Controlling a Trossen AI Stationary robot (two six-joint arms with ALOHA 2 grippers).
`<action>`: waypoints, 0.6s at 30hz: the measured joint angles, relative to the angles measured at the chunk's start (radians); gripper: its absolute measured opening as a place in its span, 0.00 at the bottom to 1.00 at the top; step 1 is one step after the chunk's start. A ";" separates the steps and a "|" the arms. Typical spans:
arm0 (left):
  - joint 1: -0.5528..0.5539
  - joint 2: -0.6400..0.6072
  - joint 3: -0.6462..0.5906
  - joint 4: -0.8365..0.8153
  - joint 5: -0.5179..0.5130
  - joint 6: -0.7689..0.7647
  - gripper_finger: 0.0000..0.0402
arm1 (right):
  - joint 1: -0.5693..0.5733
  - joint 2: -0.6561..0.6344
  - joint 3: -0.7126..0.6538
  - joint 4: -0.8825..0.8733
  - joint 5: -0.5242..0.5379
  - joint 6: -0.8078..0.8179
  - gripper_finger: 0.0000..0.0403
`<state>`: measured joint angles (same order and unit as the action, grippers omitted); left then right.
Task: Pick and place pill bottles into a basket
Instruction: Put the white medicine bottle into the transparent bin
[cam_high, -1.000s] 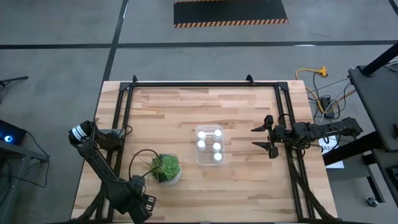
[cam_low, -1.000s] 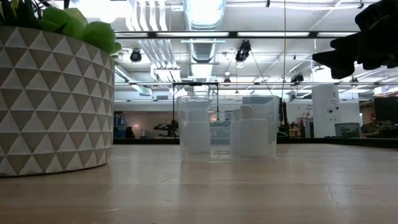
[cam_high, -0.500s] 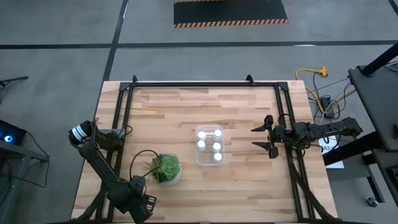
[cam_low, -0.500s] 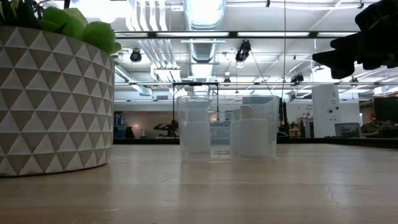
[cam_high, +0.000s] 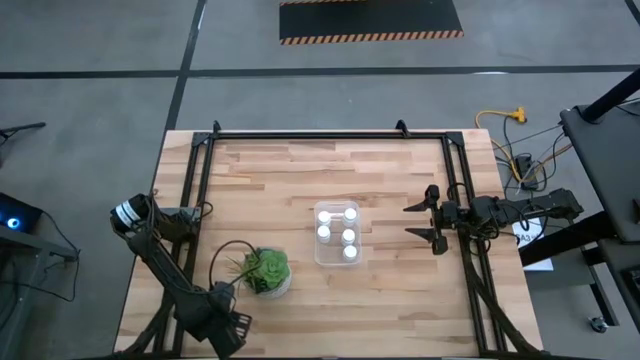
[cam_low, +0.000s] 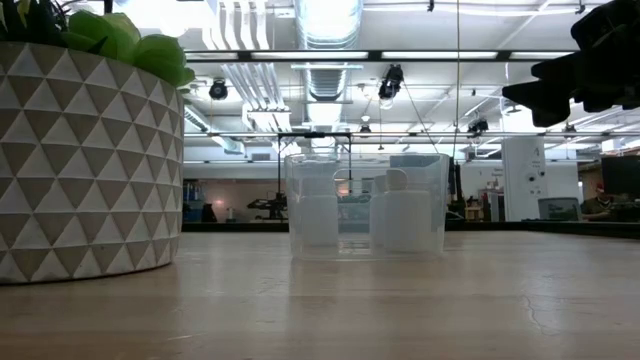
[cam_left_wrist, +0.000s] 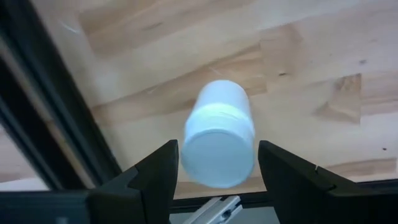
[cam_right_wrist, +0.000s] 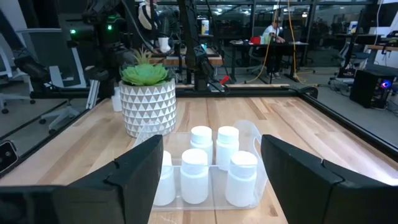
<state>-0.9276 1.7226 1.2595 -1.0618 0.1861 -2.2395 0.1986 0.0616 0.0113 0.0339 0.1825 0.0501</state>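
Several white pill bottles (cam_high: 337, 232) stand upright in the clear basket (cam_high: 318, 255) at mid-table; they also show in the right wrist view (cam_right_wrist: 202, 163). One more pill bottle (cam_left_wrist: 219, 134) is between the fingers of my left gripper (cam_left_wrist: 219, 149), which is at the table's near left corner (cam_high: 226, 326). This bottle's cap faces the wrist camera. In the right wrist view it shows upright (cam_right_wrist: 117, 98), beside the plant pot. My right gripper (cam_high: 421, 222) is open and empty, above the table to the right of the basket. My left gripper has the pill bottle between its two fingers at the cap end (cam_left_wrist: 214, 158), one finger (cam_left_wrist: 163, 171) on each side. The fingers come from above, pointing down along the bottle. Whether the bottle's base is on the table, I cannot tell.
A green plant in a white patterned pot (cam_high: 265, 270) stands between the left gripper and the basket. Black frame rails (cam_high: 195, 190) run along the table's left, right and far edges. Bare wood lies at the far half of the table.
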 joint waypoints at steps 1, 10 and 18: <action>0.000 0.000 -0.009 0.019 0.001 0.000 0.51 | 0.000 0.000 0.000 0.000 0.000 0.001 0.65; 0.000 0.000 -0.031 0.076 0.005 0.000 0.51 | 0.000 0.000 0.000 0.000 0.000 0.001 0.65; 0.000 0.000 -0.031 0.077 0.018 0.023 0.45 | 0.000 0.000 0.000 0.000 0.000 0.001 0.65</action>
<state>-0.9276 1.7229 1.2285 -0.9850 0.2042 -2.2169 0.1985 0.0612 0.0113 0.0340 0.1825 0.0513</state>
